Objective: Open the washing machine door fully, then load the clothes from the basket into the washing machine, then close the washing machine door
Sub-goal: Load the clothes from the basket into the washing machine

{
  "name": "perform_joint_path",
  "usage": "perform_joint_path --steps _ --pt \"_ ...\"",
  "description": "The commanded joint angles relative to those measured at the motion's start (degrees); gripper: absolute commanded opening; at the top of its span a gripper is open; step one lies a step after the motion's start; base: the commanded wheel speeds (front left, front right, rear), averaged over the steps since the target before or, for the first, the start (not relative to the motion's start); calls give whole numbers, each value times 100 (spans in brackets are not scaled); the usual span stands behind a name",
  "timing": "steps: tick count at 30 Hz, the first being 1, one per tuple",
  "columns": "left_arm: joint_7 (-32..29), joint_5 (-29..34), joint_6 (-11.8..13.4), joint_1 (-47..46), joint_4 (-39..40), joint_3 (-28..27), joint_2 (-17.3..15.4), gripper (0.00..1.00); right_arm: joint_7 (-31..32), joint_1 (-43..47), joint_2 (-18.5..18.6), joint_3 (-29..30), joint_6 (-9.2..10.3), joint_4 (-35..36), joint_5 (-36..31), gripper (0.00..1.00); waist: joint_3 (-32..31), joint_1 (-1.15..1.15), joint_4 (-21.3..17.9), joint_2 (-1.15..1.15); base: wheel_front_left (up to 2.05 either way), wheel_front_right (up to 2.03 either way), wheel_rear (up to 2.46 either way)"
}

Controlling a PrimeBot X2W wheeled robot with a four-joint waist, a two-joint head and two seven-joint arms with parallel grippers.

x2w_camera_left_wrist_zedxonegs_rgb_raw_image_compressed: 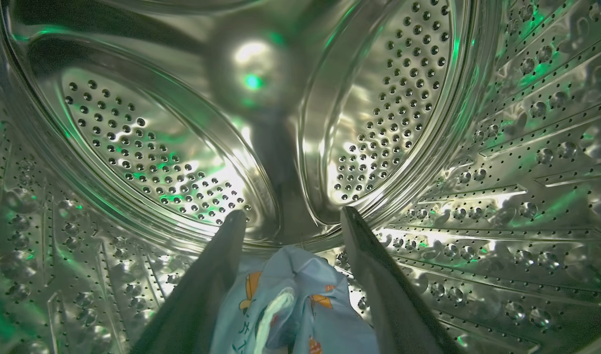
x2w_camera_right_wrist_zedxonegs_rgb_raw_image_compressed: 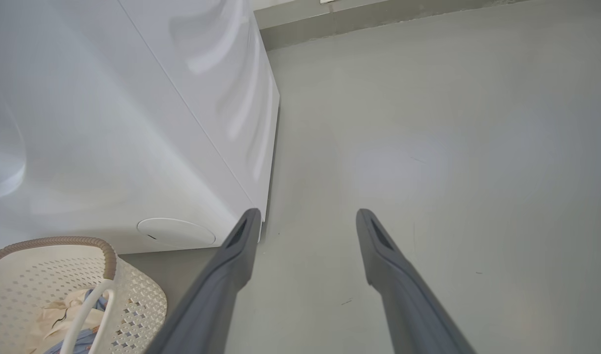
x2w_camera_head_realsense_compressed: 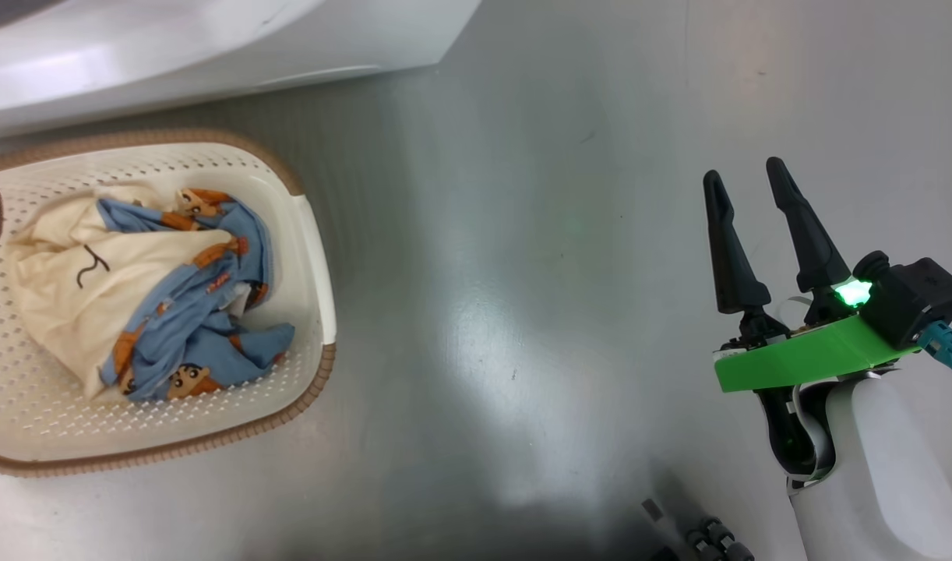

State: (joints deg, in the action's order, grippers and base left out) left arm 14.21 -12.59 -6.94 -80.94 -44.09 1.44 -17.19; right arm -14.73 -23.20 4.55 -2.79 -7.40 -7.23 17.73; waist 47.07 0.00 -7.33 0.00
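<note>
The light blue printed garment [x2w_camera_left_wrist_zedxonegs_rgb_raw_image_compressed: 290, 305] lies low in the perforated steel drum [x2w_camera_left_wrist_zedxonegs_rgb_raw_image_compressed: 148, 147], between the left gripper's [x2w_camera_left_wrist_zedxonegs_rgb_raw_image_compressed: 291, 212] wide-spread fingers and not pinched. Best to withdraw straight back so the cloth does not snag. Blue and cream clothes [x2w_camera_head_realsense_compressed: 156, 304] sit in the cream perforated basket [x2w_camera_head_realsense_compressed: 312, 257]. The right gripper [x2w_camera_head_realsense_compressed: 743, 169] is spread and empty over the smooth grey floor [x2w_camera_head_realsense_compressed: 523, 234], beside the white washing machine [x2w_camera_right_wrist_zedxonegs_rgb_raw_image_compressed: 108, 123].

The basket [x2w_camera_head_realsense_compressed: 312, 257] runs off the head view's left edge, the washing machine [x2w_camera_head_realsense_compressed: 211, 47] off its top. The blue garment [x2w_camera_left_wrist_zedxonegs_rgb_raw_image_compressed: 300, 305] is cut by the wrist view's bottom edge, partly behind the fingers [x2w_camera_left_wrist_zedxonegs_rgb_raw_image_compressed: 207, 295] of the left pincer [x2w_camera_left_wrist_zedxonegs_rgb_raw_image_compressed: 293, 211].
</note>
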Motion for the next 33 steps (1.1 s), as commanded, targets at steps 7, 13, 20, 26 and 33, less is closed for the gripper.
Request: perform_joint_path --steps 7,13,20,26,33 --pt "52 -22 255 545 340 -20 -40 100 -27 305 0 -68 -9 81 -48 100 -194 0 88 0 0 0 0" --pt "68 -58 350 926 623 -34 48 100 -27 353 7 -47 -9 74 -58 100 -315 0 115 0 0 0 0" --pt "75 -70 477 1460 1162 13 249 100 -27 417 14 -24 -9 60 -68 100 -443 0 161 0 0 0 0" --pt "77 -61 586 1906 1659 51 373 100 -27 454 12 -28 -9 49 -74 100 -513 0 185 0 0 0 0" --pt "78 -86 706 2491 2294 60 449 100 -27 494 30 0 -9 56 -73 100 -574 0 230 0 0 0 0"
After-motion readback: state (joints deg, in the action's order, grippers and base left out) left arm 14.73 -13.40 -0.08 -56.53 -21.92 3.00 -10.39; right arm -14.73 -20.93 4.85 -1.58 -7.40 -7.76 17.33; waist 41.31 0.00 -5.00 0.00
